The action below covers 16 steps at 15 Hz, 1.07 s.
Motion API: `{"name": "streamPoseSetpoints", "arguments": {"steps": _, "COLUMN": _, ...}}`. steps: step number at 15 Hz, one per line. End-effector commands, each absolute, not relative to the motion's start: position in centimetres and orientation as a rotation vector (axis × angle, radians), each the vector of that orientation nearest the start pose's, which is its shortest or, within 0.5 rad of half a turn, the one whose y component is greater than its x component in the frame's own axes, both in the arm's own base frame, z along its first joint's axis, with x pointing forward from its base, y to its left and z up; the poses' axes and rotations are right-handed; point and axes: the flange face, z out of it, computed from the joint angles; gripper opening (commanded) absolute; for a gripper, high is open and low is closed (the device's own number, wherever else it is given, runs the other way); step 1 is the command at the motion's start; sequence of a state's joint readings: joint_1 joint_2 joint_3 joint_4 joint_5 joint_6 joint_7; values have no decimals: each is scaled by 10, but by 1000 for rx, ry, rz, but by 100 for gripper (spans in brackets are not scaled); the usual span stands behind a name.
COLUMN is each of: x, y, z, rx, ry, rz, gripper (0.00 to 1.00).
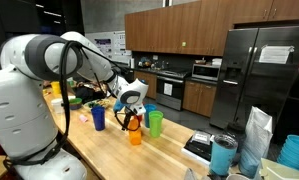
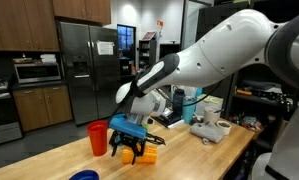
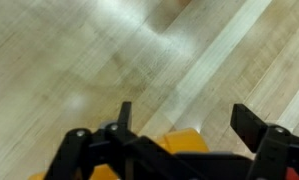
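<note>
Your widest surface is a pale wooden bench, smooth, with straight plank grain. In one exterior view a broad strip of bare wood lies open on the camera side of the cups, and the far bench edge is close behind some of them. Your white arm, a rounded glossy shell, bends down over the bench. Five small plastic cups are in a loose cluster, the orange one on its side: two blue cups, a green cup, a red cup and an orange cup. The orange cup sits in the middle, directly under your black gripper, with the red cup just beside it and the green cup near. In the wrist view the jaws stand spread wide, low over the wood, and the orange cup shows between them, unpinched, with wood visible beside it.
</note>
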<state>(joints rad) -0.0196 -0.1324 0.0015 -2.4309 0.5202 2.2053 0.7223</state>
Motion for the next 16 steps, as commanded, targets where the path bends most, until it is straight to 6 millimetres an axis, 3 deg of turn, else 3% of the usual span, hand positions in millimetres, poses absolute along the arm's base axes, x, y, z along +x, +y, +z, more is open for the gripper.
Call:
{"name": "streamPoseSetpoints", "arguments": {"steps": 1, "x": 464, "y": 2, "z": 356, "rx": -2242, "ry": 1580, "rz": 311, "gripper": 100}}
{"name": "streamPoseSetpoints", "arguments": {"steps": 3, "x": 466, "y": 2, "z": 357, "rx": -2214, "ry": 1606, "rz": 305, "gripper": 100}}
{"name": "streamPoseSetpoints", "arguments": {"steps": 5, "x": 468, "y": 8, "z": 359, "rx": -2314, "ry": 1482, "rz": 276, "gripper": 100}}
{"name": "streamPoseSetpoints", "arguments": {"steps": 16, "x": 465, "y": 7, "z": 354, "rx": -2289, "ry": 1523, "rz": 316, "gripper": 100}}
